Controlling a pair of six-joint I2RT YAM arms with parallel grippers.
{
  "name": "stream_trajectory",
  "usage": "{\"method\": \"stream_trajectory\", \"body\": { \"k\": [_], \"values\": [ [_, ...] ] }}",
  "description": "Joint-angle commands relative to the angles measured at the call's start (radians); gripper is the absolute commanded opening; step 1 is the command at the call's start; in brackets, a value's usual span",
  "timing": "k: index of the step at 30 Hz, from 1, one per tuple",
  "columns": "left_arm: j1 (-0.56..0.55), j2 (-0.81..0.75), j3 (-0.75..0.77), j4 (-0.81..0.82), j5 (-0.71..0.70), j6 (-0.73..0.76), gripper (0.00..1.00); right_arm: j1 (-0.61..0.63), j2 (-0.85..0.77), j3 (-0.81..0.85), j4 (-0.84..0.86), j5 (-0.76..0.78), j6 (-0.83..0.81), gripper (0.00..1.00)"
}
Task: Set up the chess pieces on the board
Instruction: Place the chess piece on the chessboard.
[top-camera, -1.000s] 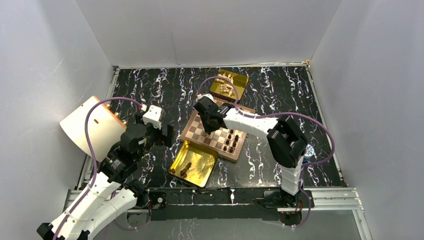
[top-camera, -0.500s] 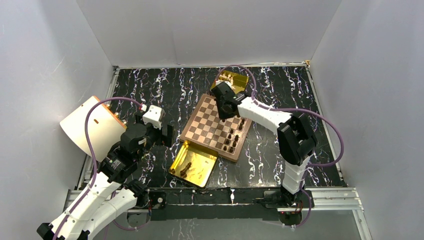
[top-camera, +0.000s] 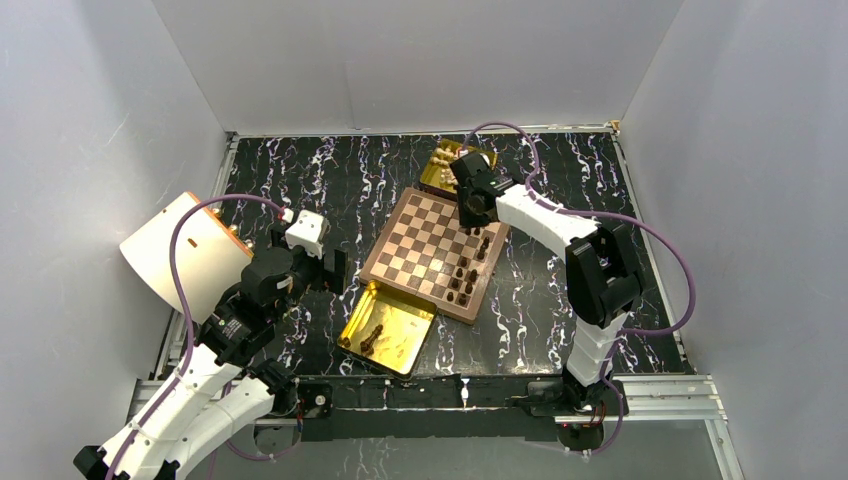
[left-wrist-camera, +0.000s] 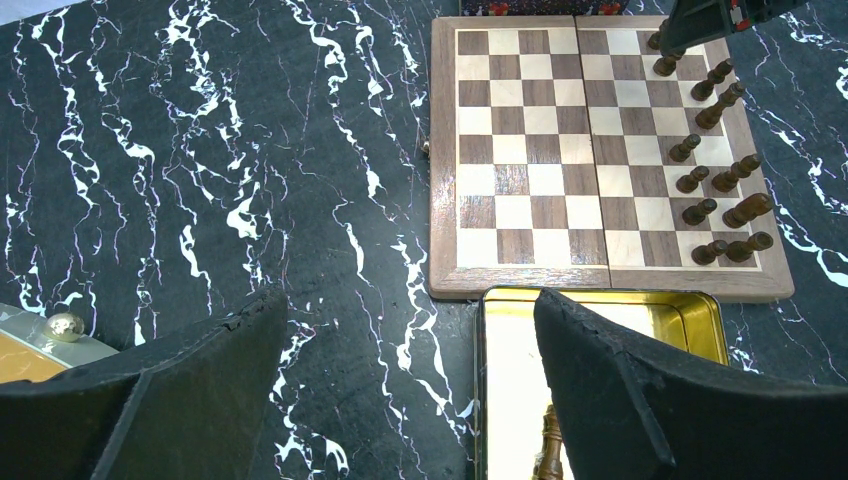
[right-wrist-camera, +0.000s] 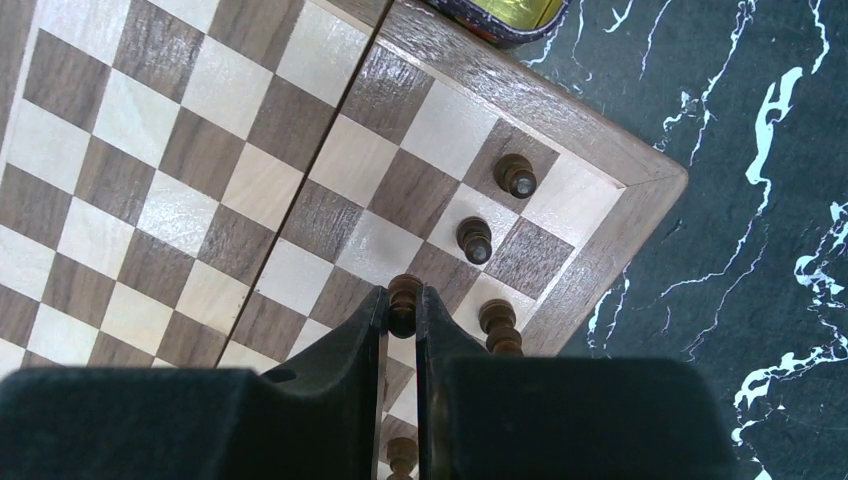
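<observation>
The right gripper (right-wrist-camera: 403, 308) has its two black fingers (right-wrist-camera: 352, 338) clamped together on a dark brown chess piece (right-wrist-camera: 404, 290), whose rounded top shows between them at the lower middle of the right wrist view. Only this close view shows the grip; from the top camera it is too small to make out. Around the held piece, other dark chess pieces (right-wrist-camera: 474, 240) stand upright on squares near the corner of the board (right-wrist-camera: 620, 165), a wooden board of brown and cream checks with a reddish rim. The left wrist view shows what the right one cannot: those pieces form two uneven columns along the board's right side. The left gripper (left-wrist-camera: 408, 300) fills the bottom of that frame with its jaws spread wide apart, over the black, white-veined table (left-wrist-camera: 200, 150) and the rim of a gold tray (left-wrist-camera: 600, 294) just beside the board's near edge, where a dark piece (left-wrist-camera: 549, 452) lies. The top view shows a second gold tray (top-camera: 436, 176) touching the board's far corner, upper middle of the frame, partly hidden by the right arm.
</observation>
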Motion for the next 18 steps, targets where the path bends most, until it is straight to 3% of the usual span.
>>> {"method": "stream_trajectory", "body": {
  "k": [1,18],
  "values": [
    [0.002,-0.003,0.001,0.007,-0.019,0.006,0.91,-0.016,-0.029,-0.013,0.023,-0.018,-0.004,0.2],
    [0.002,-0.001,0.001,0.007,-0.02,0.006,0.91,-0.035,-0.002,-0.038,0.019,-0.033,0.009,0.22]
  ]
}}
